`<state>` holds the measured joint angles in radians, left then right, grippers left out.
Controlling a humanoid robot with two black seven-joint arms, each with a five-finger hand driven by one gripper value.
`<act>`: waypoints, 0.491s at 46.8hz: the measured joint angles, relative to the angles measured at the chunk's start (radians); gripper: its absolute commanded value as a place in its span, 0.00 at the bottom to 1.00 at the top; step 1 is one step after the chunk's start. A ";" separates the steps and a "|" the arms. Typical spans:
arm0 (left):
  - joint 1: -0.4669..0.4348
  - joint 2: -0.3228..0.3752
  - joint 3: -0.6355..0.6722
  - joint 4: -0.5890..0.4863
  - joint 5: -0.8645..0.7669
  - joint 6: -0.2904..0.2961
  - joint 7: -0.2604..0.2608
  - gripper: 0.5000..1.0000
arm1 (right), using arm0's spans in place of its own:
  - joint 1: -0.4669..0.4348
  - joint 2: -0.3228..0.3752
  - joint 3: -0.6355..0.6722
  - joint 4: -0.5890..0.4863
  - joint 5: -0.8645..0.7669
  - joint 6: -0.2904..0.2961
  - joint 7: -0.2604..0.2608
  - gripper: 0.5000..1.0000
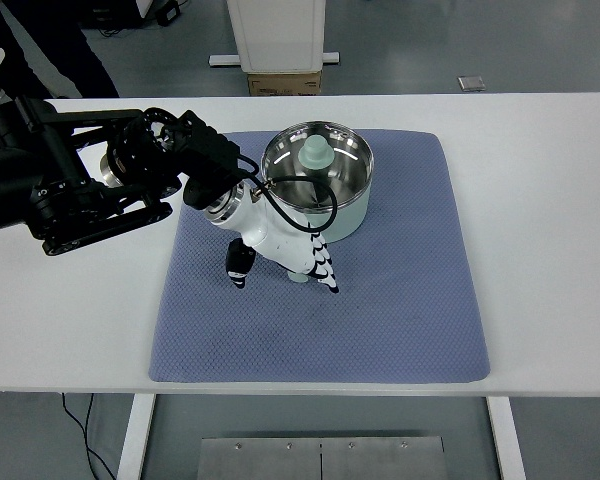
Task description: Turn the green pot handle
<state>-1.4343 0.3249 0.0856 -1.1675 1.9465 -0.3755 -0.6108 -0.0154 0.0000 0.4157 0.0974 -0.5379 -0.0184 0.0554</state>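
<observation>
Left robot hand (280, 250) — fingers curled downward, arm extended from left

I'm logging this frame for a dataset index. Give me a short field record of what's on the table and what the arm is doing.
surface: white table with a blue quilted mat on it
object: pale green pot with a glass lid, on the mat's far part
lid knob: pale green knob, lid in place
pot handle: pale green handle, pointing toward the near edge, mostly hidden by the hand
working arm: left hand, white with black fingertips, over the handle at the pot's near side
grasp: the fingers are not closed on the handle
right arm: not in view
</observation>
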 measured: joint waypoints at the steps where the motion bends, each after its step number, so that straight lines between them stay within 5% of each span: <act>1: -0.001 0.000 0.000 0.000 0.000 0.000 0.000 1.00 | 0.000 0.000 0.000 0.001 0.000 0.000 0.000 1.00; 23: -0.015 0.038 0.003 0.000 0.014 0.001 0.000 1.00 | 0.000 0.000 0.000 0.001 -0.001 0.000 0.000 1.00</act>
<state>-1.4494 0.3629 0.0882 -1.1674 1.9600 -0.3743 -0.6109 -0.0153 0.0000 0.4157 0.0987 -0.5384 -0.0184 0.0553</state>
